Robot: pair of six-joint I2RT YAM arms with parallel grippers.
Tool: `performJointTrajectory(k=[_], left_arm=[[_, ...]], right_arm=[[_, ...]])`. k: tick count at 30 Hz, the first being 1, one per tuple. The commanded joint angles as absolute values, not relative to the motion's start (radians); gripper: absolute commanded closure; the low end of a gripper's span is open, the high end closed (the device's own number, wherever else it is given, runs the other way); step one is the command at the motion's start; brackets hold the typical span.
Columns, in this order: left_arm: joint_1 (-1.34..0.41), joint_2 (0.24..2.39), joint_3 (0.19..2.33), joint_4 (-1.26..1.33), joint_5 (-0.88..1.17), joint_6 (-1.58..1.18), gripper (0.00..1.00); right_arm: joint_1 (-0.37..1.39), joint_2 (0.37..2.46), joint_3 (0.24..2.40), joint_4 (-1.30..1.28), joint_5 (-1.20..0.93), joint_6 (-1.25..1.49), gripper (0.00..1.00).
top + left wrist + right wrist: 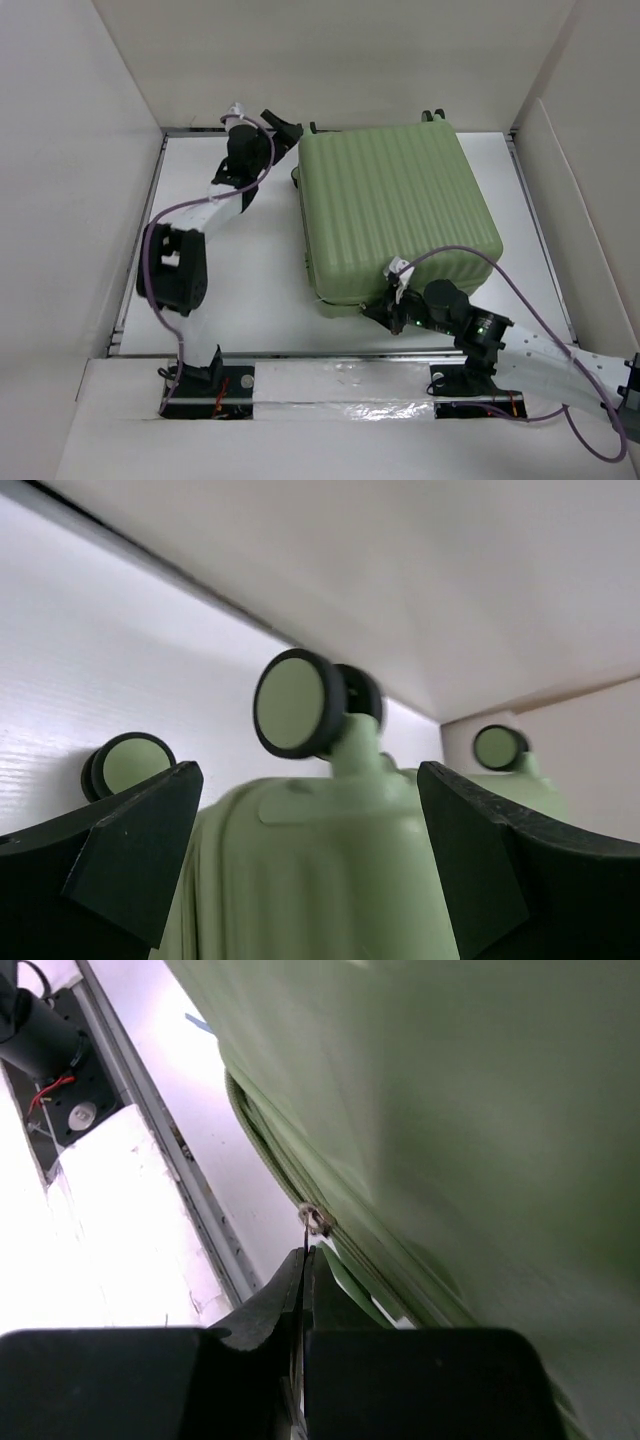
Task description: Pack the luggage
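Note:
The luggage, a large light-green ribbed hard-shell suitcase, lies closed and flat on the white table. My left gripper is open at its far left corner, by the wheels; in the left wrist view the shell sits between my two fingers and a black-and-green wheel stands above it. My right gripper is at the near edge of the luggage. In the right wrist view its jaws are pressed together on the thin zipper pull along the zipper seam.
White walls enclose the table on the left, back and right. A metal rail runs along the near edge in front of the arm bases. Two more wheels show by the back wall.

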State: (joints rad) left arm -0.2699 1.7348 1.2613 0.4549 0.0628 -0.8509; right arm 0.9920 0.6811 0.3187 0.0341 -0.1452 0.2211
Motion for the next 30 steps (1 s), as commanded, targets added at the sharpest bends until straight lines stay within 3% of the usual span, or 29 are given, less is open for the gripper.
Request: performJointTrajectory(k=[1, 5, 13, 16, 22, 23, 25, 26, 30], left_arm=[[-0.273, 1.839, 1.415, 0.341, 0.190, -0.819, 0.11], [-0.264, 1.995, 1.625, 0.262, 0.213, -0.815, 0.10], [-0.264, 2.100, 1.701, 0.364, 0.278, -0.909, 0.09], [-0.264, 2.137, 1.703, 0.420, 0.314, -0.990, 0.11], [-0.275, 2.178, 1.637, 0.676, 0.313, -1.150, 0.38], [-0.275, 2.184, 1.615, 0.713, 0.308, -1.184, 0.55], [-0.275, 2.186, 1.577, 0.855, 0.295, -1.216, 0.80], [-0.264, 2.181, 1.545, 0.892, 0.288, -1.233, 1.00], [-0.194, 2.082, 1.412, 0.974, 0.207, -1.231, 1.00]], right_arm=[[1.035, 0.716, 0.353, 0.096, -0.183, 0.244, 1.00], [1.113, 0.820, 0.396, 0.150, -0.137, 0.253, 1.00], [1.244, 1.073, 0.514, 0.254, -0.091, 0.250, 1.00], [1.244, 1.069, 0.496, 0.267, -0.068, 0.245, 1.00], [1.232, 0.948, 0.428, 0.264, -0.028, 0.259, 1.00], [1.204, 0.925, 0.419, 0.265, -0.044, 0.259, 1.00], [1.171, 0.907, 0.413, 0.265, -0.077, 0.256, 1.00], [1.155, 0.899, 0.411, 0.265, -0.109, 0.253, 1.00], [1.063, 0.865, 0.420, 0.253, -0.169, 0.226, 1.00]])
